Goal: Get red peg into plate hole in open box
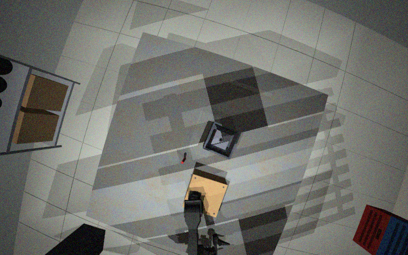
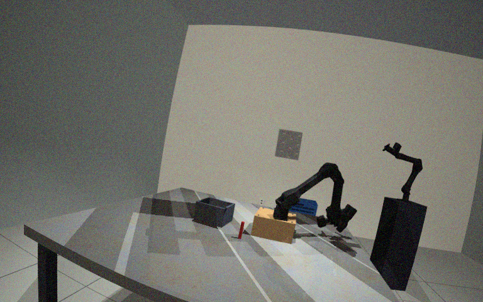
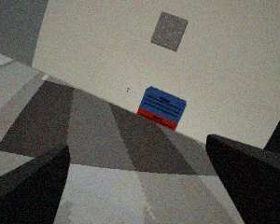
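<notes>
Red peg (image 1: 184, 158) (image 2: 241, 229) upright, wooden block (image 1: 210, 195) (image 2: 273, 228) nearby

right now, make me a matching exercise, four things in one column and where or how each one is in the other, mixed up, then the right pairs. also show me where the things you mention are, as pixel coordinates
1. slim red peg (image 1: 182, 162) (image 2: 241, 229)
2. dark square open-topped box (image 1: 206, 148) (image 2: 213, 214)
3. tan block with small holes on top (image 1: 216, 192) (image 2: 273, 231)
4. black gripper (image 2: 337, 223) (image 3: 139, 147)

A. beneath the foot of the arm (image 1: 192, 221) (image 2: 307, 185)
B. jaws wide apart, nothing between them
C. upright on the table (image 1: 136, 202) (image 2: 184, 269), outside the box
D. on the table, a hole visible inside it from above

1-C, 2-D, 3-A, 4-B
</notes>
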Robot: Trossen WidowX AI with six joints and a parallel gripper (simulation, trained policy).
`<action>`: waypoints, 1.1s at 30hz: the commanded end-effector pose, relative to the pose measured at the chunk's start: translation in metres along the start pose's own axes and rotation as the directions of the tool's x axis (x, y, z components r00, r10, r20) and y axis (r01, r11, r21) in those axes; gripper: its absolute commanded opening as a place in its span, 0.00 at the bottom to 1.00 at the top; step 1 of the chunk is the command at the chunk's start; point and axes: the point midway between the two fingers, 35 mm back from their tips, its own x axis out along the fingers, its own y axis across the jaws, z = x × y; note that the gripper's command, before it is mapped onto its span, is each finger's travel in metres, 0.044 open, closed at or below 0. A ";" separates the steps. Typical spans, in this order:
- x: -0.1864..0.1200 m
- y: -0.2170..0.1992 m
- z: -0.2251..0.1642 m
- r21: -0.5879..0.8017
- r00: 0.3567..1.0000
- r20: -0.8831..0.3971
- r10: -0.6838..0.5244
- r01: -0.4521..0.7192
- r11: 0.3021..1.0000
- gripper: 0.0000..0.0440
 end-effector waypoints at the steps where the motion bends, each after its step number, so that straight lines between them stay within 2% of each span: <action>1: 0.006 0.000 0.002 -0.008 1.000 0.008 0.014 -0.014 1.000 0.94; 4: 0.030 0.002 0.008 -0.015 0.998 0.024 0.066 -0.065 0.998 1.00; 11: 0.112 0.013 0.034 0.037 0.982 0.022 0.186 -0.187 0.982 0.99; 18: 0.193 0.037 0.078 0.069 0.957 0.020 0.289 -0.290 0.955 0.96; 26: 0.270 0.087 0.140 0.095 0.920 0.020 0.391 -0.391 0.915 0.95; 33: 0.318 0.150 0.200 0.127 0.879 0.014 0.476 -0.474 0.871 0.95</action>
